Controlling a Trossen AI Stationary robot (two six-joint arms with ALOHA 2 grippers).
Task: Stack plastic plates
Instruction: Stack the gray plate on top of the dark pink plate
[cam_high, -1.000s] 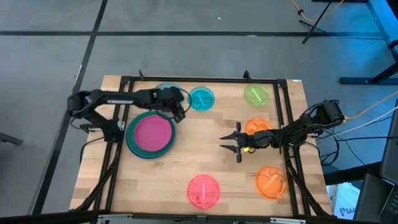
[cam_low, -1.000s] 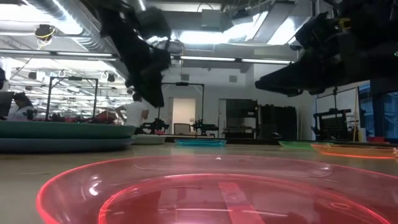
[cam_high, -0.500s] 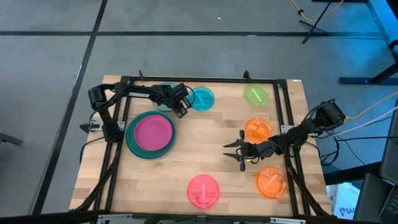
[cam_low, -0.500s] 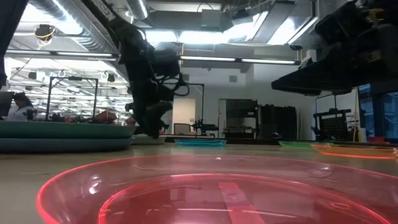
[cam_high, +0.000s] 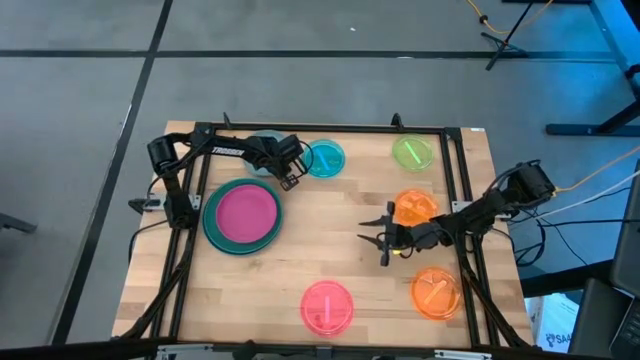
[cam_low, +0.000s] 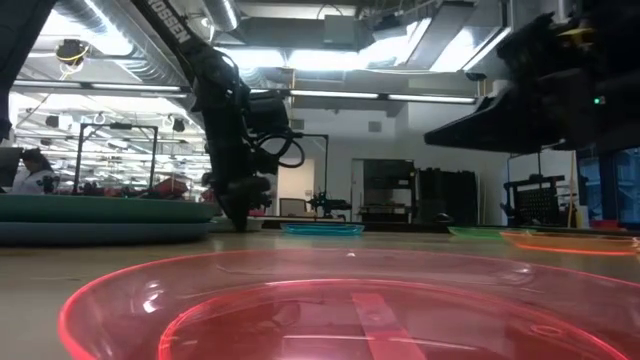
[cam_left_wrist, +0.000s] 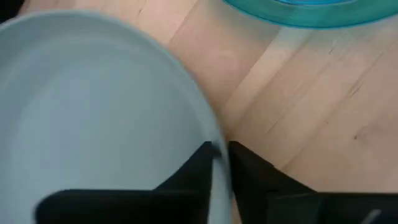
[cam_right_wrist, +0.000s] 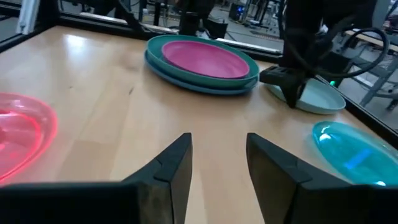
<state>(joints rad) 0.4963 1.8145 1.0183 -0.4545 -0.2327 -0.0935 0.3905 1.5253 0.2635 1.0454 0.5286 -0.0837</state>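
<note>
1. Where the high view shows only part of the pale blue plate (cam_high: 262, 143) behind the left arm at the table's far left, the left wrist view shows the left gripper (cam_left_wrist: 221, 163) with its fingers pinching that plate's rim.
2. The right wrist view confirms the same grip from across the table: the left gripper (cam_right_wrist: 292, 90) stands on the near edge of the pale blue plate (cam_right_wrist: 317, 98).
3. The right gripper (cam_high: 381, 240) hovers mid-table with its fingers spread, holding nothing; its wrist view shows the gap between them.
4. The magenta plate (cam_high: 244, 213) lies stacked on a teal plate (cam_high: 213, 232); the right wrist view reveals a blue plate (cam_right_wrist: 205, 85) beneath both.
5. The blue-green plate (cam_high: 324, 158), lime plate (cam_high: 412, 152), two orange plates (cam_high: 414, 208) (cam_high: 436, 292) and pink plate (cam_high: 327, 306) lie apart on the table (cam_high: 310, 250).
6. The low view shows the pink plate (cam_low: 330, 310) nearest the camera.
</note>
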